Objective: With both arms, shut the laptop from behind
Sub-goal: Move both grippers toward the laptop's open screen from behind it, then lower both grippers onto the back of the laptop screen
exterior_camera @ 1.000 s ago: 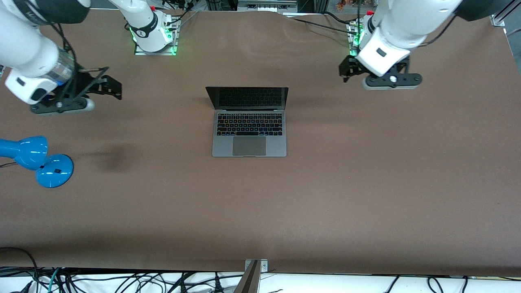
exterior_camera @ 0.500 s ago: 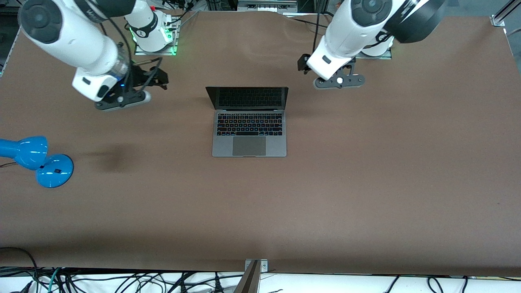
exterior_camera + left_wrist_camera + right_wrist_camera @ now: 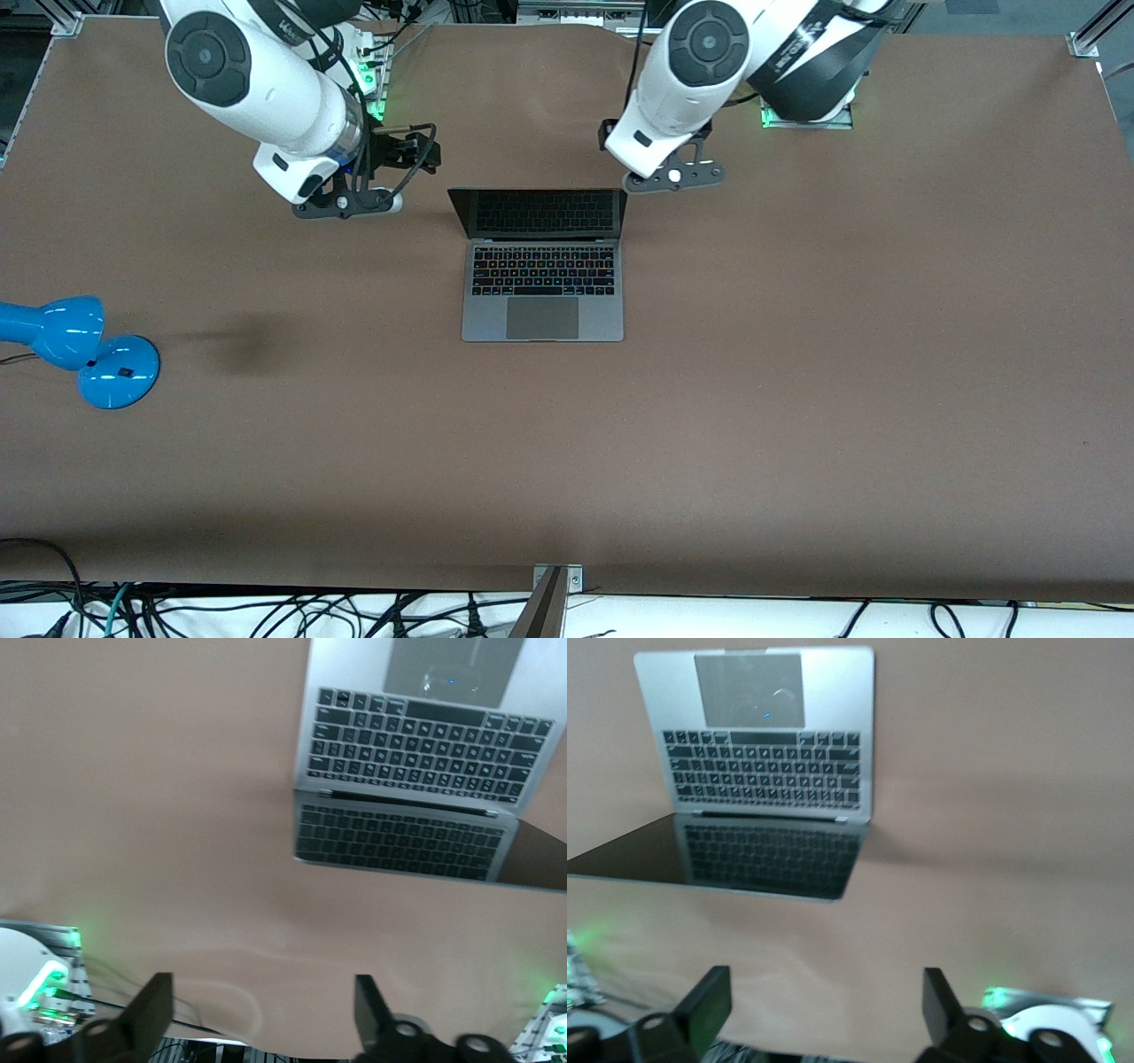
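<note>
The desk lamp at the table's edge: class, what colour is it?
Bright glossy blue, both the lamp shade and its round base; the front view shows it best.

1. The laptop lies open mid-surface, its screen upright at the edge nearest the robot bases, its trackpad toward the front camera.
2. The left end effector is over the surface just beside the screen's corner, toward the left arm's end.
3. The right end effector is over the surface near the other screen corner.
4. A lamp stands at the right arm's end, nearer the front camera than the laptop and well apart from it.
</note>
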`<state>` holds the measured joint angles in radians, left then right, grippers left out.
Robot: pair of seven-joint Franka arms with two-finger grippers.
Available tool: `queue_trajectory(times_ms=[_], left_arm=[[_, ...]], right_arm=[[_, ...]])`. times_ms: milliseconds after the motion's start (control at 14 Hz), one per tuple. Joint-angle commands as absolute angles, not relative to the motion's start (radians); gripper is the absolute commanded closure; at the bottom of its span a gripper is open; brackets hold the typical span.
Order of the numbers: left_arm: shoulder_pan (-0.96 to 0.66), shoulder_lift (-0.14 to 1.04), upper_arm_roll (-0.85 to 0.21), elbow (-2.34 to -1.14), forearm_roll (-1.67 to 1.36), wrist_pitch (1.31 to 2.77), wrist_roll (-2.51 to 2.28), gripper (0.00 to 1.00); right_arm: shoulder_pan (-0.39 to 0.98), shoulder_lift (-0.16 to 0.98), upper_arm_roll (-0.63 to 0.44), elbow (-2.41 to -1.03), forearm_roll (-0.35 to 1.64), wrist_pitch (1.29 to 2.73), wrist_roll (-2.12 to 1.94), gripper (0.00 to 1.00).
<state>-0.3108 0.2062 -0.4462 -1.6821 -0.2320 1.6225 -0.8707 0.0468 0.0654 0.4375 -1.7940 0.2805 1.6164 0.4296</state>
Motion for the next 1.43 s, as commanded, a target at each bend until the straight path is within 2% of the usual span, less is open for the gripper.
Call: queue_trajectory(times_ms=[0,71,143,214,643,857,1000,1357], left_arm=[[-0.357,0.264,-0.442,-1.663,-0.268,1.681,-0.899,0.91],[-0.363,0.281,-0.443,-1.664,-0.270,1.701,-0.916,1.00],[-0.365,0.300,-0.443,-1.664,-0.291,1.718,-0.940,1.00],[-0.365,0.317,-0.443,-1.664,-0.311,1.736,-0.949,1.00],[-0.361,0.393,-0.442,-1.664,-0.353,1.750,-0.925,1.00],[-0.353,0.411,-0.442,-1.666,-0.350,1.764,-0.925,1.00],[-0.351,0.420,-0.440,-1.666,-0.342,1.778,-0.925,1.00],[-0.344,0.459,-0.434,-1.663,-0.327,1.836,-0.923,1.00]], right_arm=[[0.040,0.075,0.466,-1.822,0.340,1.608,0.475,0.39],[0.040,0.092,0.485,-1.825,0.363,1.608,0.512,0.55],[0.041,0.106,0.497,-1.830,0.383,1.609,0.562,0.69],[0.044,0.116,0.514,-1.835,0.400,1.612,0.602,0.78],[0.066,0.198,0.541,-1.882,0.402,1.608,0.614,0.89],[0.089,0.250,0.541,-1.893,0.400,1.615,0.604,0.91],[0.091,0.262,0.540,-1.901,0.400,1.621,0.568,0.97],[0.086,0.282,0.531,-1.919,0.393,1.667,0.477,0.98]])
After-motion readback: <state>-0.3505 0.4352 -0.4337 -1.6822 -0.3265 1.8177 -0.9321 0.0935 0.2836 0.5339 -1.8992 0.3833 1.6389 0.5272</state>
